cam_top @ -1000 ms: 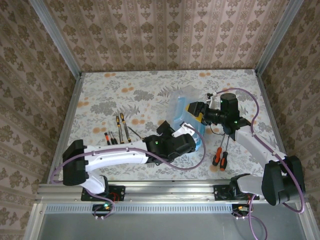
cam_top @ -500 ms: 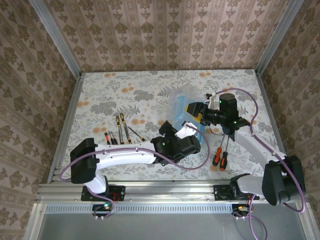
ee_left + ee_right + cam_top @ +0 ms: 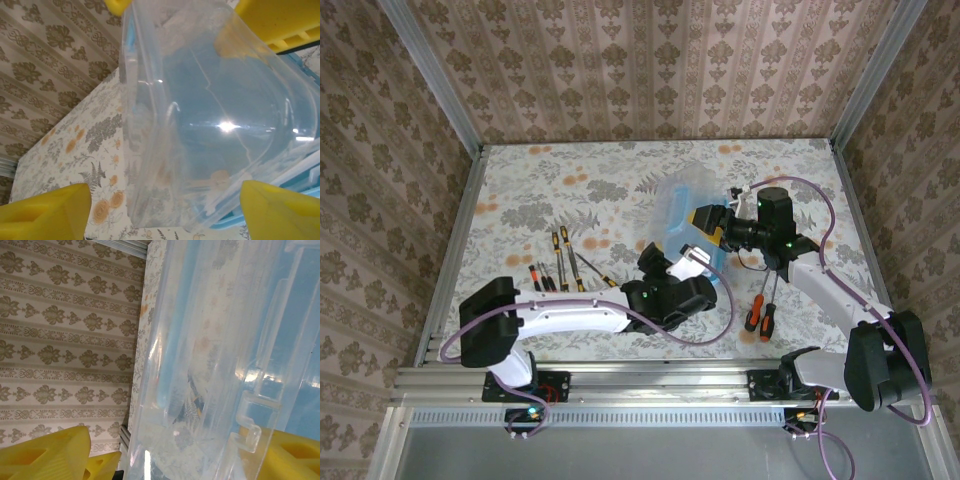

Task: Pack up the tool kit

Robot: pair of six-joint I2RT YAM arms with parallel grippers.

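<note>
tool kit case (image 3: pixel 678 205): mid-table, right of centre, clear lid (image 3: pixel 200 115) raised | right gripper (image 3: pixel 708 224): jaws wide, straddling case | left gripper (image 3: pixel 162 210): jaws wide, straddling lid, gap at one finger | slim screwdrivers (image 3: pixel 558 262): table (image 3: pixel 520 180) left-centre | orange-handled screwdrivers (image 3: pixel 760 315): near edge, right

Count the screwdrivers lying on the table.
7, roughly: two orange-handled screwdrivers beside the right arm, about five slim ones clustered left of the case; the left arm may hide more.

The left gripper (image 3: pixel 698 262) hides the near end of the light-blue translucent plastic case (image 3: pixel 678 212); the wrist views crop its clear lid (image 3: pixel 210 115).
</note>
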